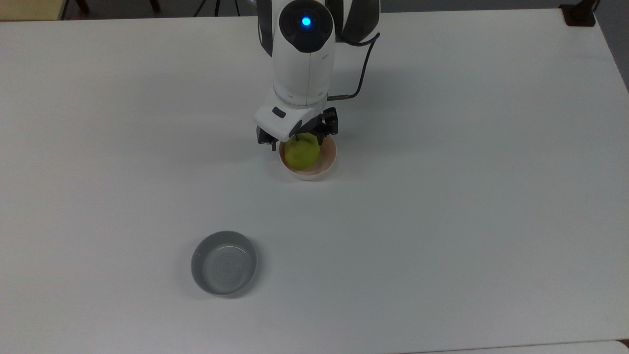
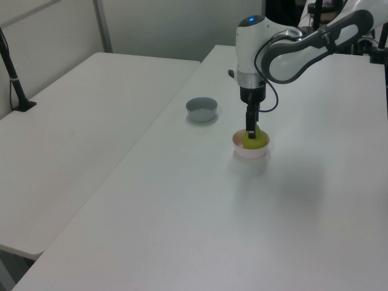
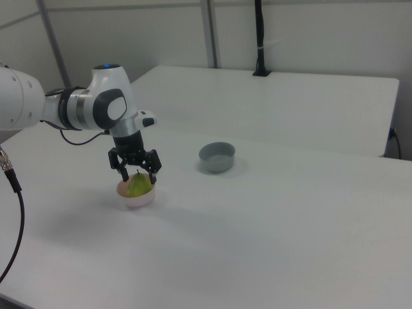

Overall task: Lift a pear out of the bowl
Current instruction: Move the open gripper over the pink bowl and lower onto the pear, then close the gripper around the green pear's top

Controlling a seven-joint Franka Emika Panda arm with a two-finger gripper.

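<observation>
The yellow-green pear (image 1: 301, 153) sits in the pale pink bowl (image 1: 328, 164) near the middle of the white table. My gripper (image 1: 298, 142) hangs straight down over the bowl, open, one finger on each side of the pear's upper part. In the right view the fingers (image 3: 154, 175) straddle the pear (image 3: 136, 187) just above the bowl (image 3: 136, 199); whether they touch it is unclear. From the left view the gripper (image 2: 251, 131) covers the pear's (image 2: 257, 141) top, and the stem is hidden.
A grey bowl (image 1: 224, 263) stands apart from the pink one, toward the top view's lower left. The arm's cable (image 1: 361, 73) loops behind the wrist. A second table (image 2: 73, 121) adjoins in the left view, with a black post (image 2: 13, 76) on it.
</observation>
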